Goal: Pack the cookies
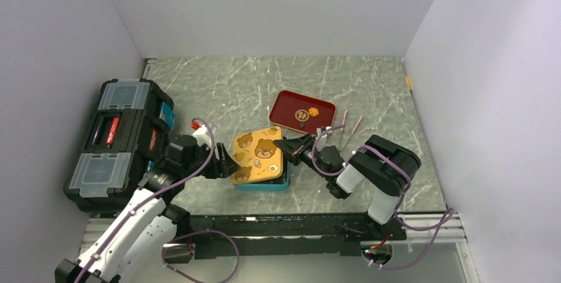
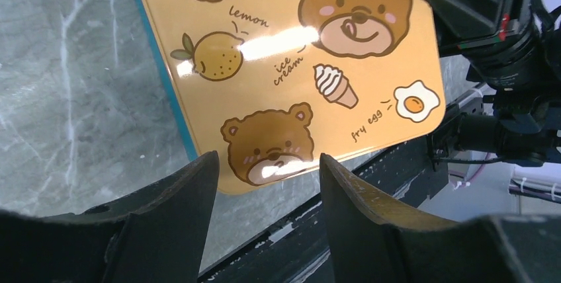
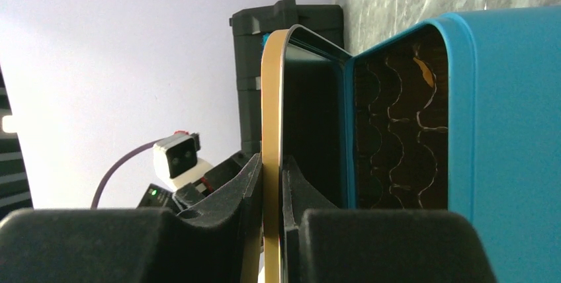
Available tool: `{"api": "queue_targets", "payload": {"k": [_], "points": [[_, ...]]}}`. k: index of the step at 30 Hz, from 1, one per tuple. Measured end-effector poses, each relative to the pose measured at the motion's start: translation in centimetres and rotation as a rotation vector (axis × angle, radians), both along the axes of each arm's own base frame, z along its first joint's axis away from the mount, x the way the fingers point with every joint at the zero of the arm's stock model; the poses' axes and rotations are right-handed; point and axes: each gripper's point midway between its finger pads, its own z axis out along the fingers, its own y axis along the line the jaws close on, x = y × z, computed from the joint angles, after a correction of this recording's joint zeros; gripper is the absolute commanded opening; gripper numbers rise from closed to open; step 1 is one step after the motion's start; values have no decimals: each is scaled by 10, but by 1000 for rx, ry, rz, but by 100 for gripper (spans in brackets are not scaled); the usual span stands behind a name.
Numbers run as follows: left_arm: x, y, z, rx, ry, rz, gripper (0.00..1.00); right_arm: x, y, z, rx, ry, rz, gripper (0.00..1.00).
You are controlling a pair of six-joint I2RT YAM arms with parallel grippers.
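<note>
Covering the enclosure floor, the desk (image 1: 264,78) is grey-green marble pattern with pale veins; plain white walls (image 1: 278,5) close three sides; black toolbox (image 1: 116,141) at the left edge; cookies (image 1: 305,114) lie on a red tray (image 1: 286,108) behind centre; teal tin (image 1: 264,184) near the front, its gold bear-printed lid (image 1: 257,154) tilted over it; right gripper (image 3: 271,164) pinches the lid's edge; left gripper (image 2: 268,164) spread at the lid's opposite corner, contact unclear.

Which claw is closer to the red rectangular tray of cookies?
Right. The right gripper, pinching the gold bear-print lid, is just near-side of the red tray; the left gripper sits across the teal tin.
</note>
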Motion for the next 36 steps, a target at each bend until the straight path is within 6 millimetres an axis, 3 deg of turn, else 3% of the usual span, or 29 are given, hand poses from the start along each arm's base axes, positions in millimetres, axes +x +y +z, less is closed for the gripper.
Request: {"api": "queue_targets", "payload": {"k": [10, 18, 26, 36], "points": [[4, -19, -18, -31, 94, -78, 59, -3, -7, 6, 6, -10, 2, 0], [8, -24, -17, -49, 83, -93, 59, -7, -12, 13, 7, -41, 13, 5], [3, -26, -31, -56, 129, -100, 59, -7, -14, 11, 1, -40, 14, 14], [3, -27, -34, -54, 140, -101, 58, -8, -19, 5, -8, -23, 13, 31]]}}
